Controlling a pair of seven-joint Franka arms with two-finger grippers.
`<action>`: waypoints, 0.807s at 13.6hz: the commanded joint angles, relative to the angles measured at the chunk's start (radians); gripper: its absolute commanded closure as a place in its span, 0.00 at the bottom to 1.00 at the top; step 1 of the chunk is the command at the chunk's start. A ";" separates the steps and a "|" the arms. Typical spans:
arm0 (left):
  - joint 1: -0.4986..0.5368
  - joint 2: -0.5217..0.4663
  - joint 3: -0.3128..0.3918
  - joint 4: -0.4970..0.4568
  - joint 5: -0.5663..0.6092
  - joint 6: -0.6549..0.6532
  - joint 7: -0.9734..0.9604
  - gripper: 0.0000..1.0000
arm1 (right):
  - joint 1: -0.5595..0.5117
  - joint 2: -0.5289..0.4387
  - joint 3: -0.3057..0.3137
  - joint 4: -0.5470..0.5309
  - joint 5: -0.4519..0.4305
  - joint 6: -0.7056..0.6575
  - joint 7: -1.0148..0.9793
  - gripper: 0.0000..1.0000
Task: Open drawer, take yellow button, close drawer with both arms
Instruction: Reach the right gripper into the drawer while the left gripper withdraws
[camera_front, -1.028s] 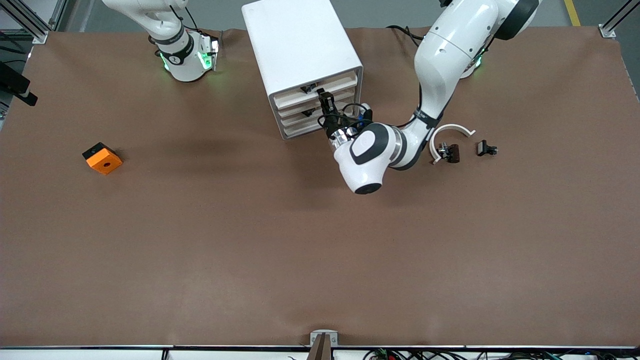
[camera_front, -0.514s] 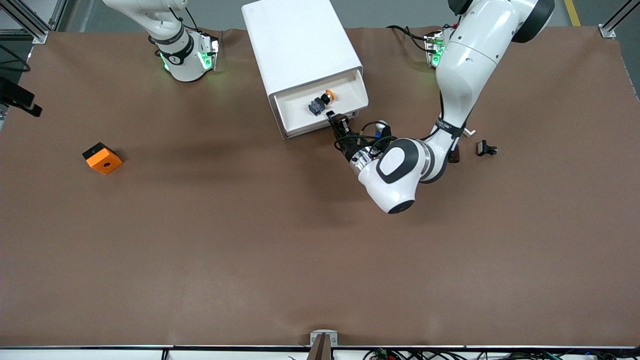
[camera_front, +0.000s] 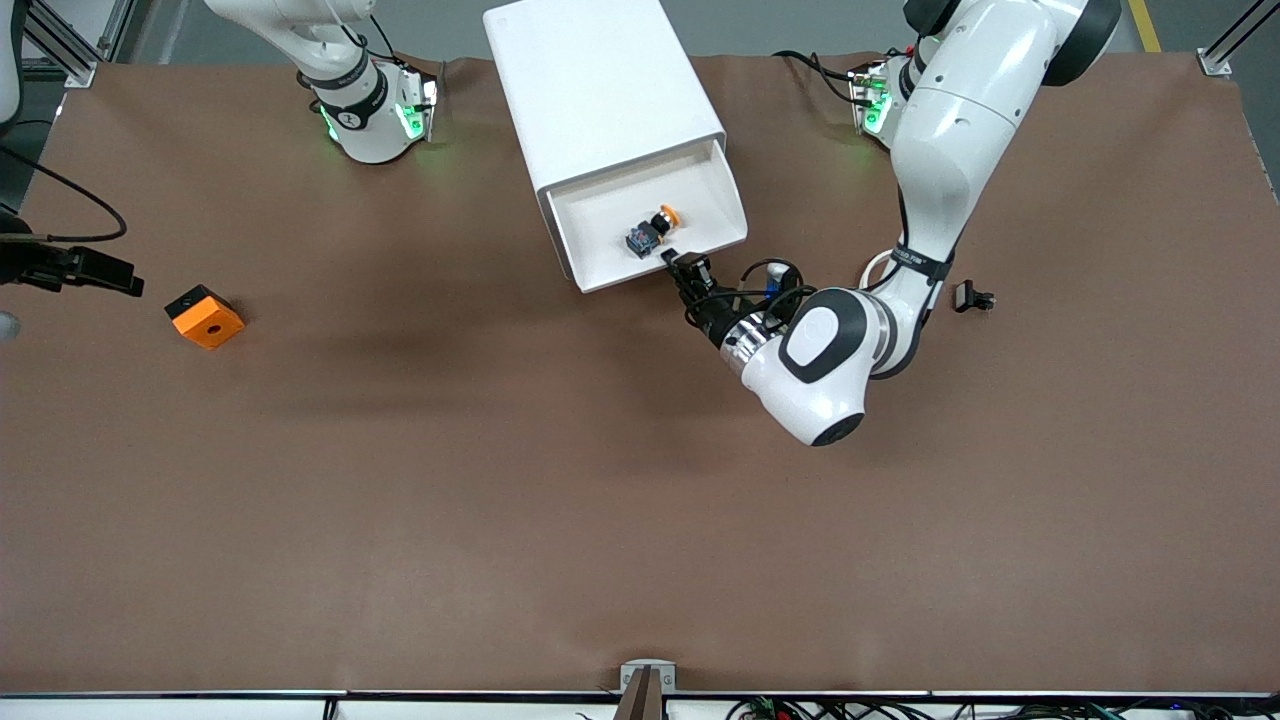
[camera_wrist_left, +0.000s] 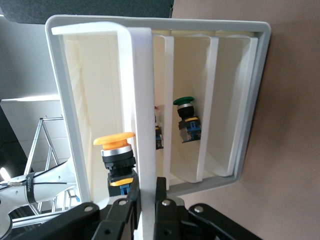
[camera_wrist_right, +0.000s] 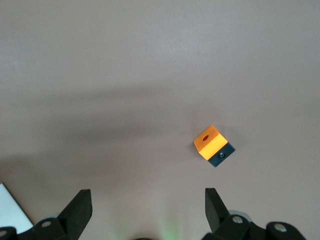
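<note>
The top drawer of the white box cabinet stands pulled well out, and the left gripper is pinched tight on the wall itself at its front edge. The button, with its orange-yellow cap on a black-and-blue body, lies on the drawer's floor close to that front edge, just beside the clamped fingers. The right gripper is coming down with its fingers spread wide, up over bare brown table near the orange block toward the right arm's end.
</note>
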 joint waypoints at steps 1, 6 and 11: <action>-0.001 0.013 0.025 0.033 -0.012 0.023 -0.012 1.00 | 0.038 0.009 0.007 0.023 0.009 -0.001 0.120 0.00; 0.001 0.012 0.025 0.052 -0.014 0.053 -0.004 0.46 | 0.300 -0.007 0.007 0.025 0.095 -0.021 0.673 0.00; 0.010 0.001 0.051 0.119 0.018 0.052 -0.004 0.00 | 0.606 0.002 0.007 0.031 0.104 0.038 1.184 0.00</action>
